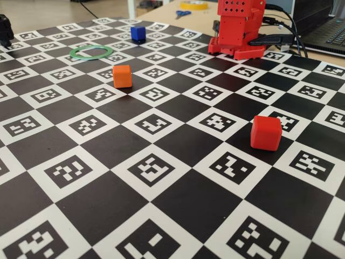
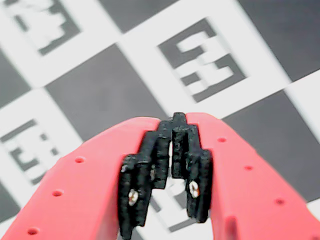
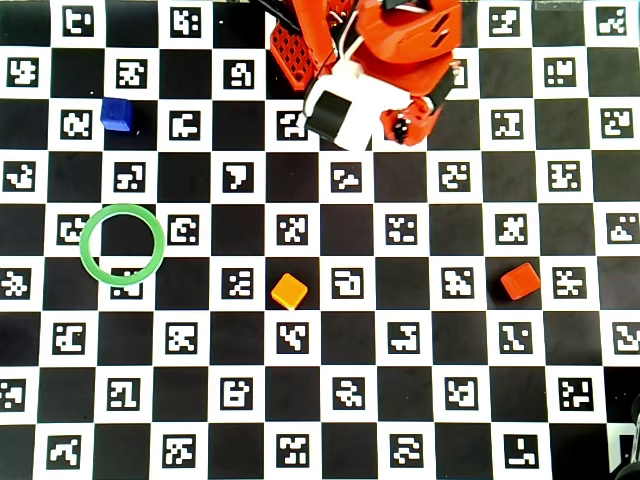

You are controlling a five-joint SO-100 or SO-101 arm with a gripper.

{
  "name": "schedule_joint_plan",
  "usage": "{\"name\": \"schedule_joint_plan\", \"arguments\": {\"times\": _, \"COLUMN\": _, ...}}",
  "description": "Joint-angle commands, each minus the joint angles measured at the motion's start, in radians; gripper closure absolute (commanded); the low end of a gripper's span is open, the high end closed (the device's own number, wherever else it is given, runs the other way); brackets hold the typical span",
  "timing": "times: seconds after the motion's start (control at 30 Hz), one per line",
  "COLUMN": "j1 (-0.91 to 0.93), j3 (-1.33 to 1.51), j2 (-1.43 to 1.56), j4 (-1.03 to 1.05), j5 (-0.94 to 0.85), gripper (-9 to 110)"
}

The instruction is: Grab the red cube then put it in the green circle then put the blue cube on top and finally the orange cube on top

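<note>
Low oblique, close wrist, top-down

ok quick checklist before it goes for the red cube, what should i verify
1. Gripper empty: ok. The wrist view shows only the checkered mat between and below the fingers.
2. Gripper open enough to take a cube: not ok. The black pads sit almost together.
3. Red cube free to grab: ok. It stands alone on the mat, at the right of the overhead view.
4. Green ring clear inside: ok. Nothing lies in it.
5. Blue cube and orange cube out of the way: ok. Both sit apart from the ring and from the red cube.
6. Arm above the red cube: not ok. It is folded up at its base at the top of the overhead view.
</note>
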Motion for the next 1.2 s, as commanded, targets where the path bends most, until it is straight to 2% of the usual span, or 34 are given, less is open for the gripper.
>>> {"name": "schedule_joint_plan", "arguments": {"times": 0.0, "j1": -0.064, "j3": -0.216, "j2": -0.127, "j4": 0.069, "j5": 0.092, "gripper": 92}}
{"name": "schedule_joint_plan", "arguments": {"times": 0.5, "j1": -0.146, "j3": -0.638, "j2": -0.664, "j4": 0.103, "j5": 0.537, "gripper": 67}}
{"name": "schedule_joint_plan", "arguments": {"times": 0.63, "j1": -0.144, "j3": -0.707, "j2": -0.781, "j4": 0.1, "j5": 0.575, "gripper": 63}}
{"name": "schedule_joint_plan", "arguments": {"times": 1.17, "j1": -0.164, "j3": -0.874, "j2": -1.078, "j4": 0.015, "j5": 0.583, "gripper": 61}}
